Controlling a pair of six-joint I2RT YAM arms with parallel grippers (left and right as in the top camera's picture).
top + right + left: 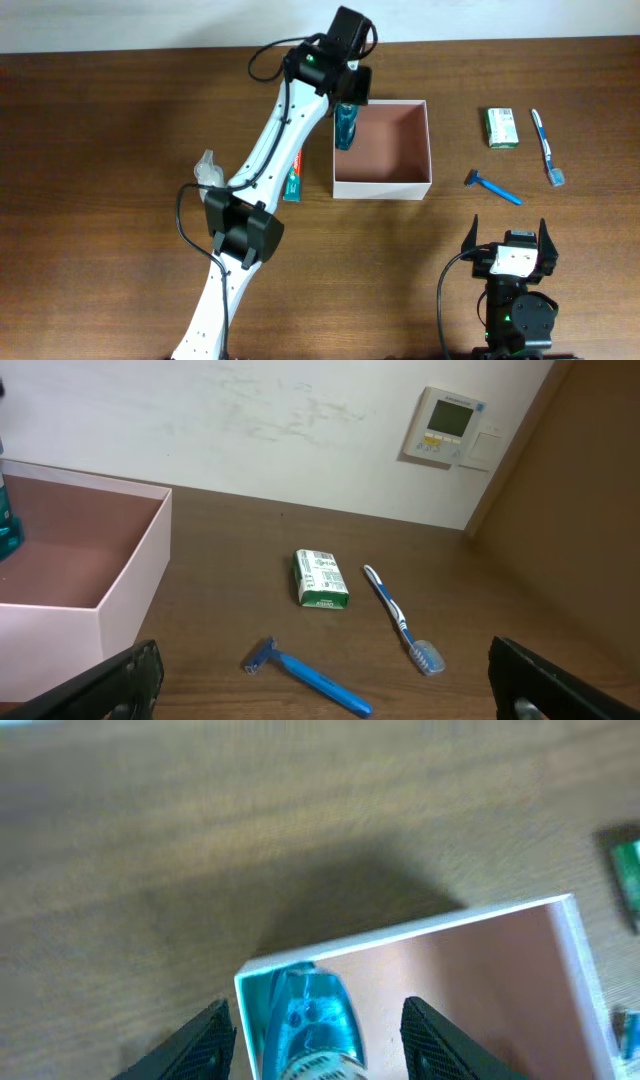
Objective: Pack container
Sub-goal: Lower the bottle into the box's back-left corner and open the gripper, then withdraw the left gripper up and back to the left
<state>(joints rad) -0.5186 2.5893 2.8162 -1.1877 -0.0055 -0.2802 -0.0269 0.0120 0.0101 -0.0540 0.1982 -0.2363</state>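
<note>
The container (382,190) is a square white-walled box with a reddish-brown inside at the table's middle back. It also shows in the left wrist view (400,932) and the right wrist view (130,590). A teal bottle (344,125) stands in its far left corner, leaning on the left wall. My left gripper (350,92) hangs over that corner. In the left wrist view its fingers (320,1045) are apart, with gaps on both sides of the bottle (310,1020). My right gripper (515,240) is open and empty near the front edge.
Right of the container lie a green-and-white packet (502,127), a blue-and-white toothbrush (546,147) and a blue razor (492,186). A toothpaste tube (293,175) lies left of the container beside the left arm. A pale plastic item (207,170) lies further left.
</note>
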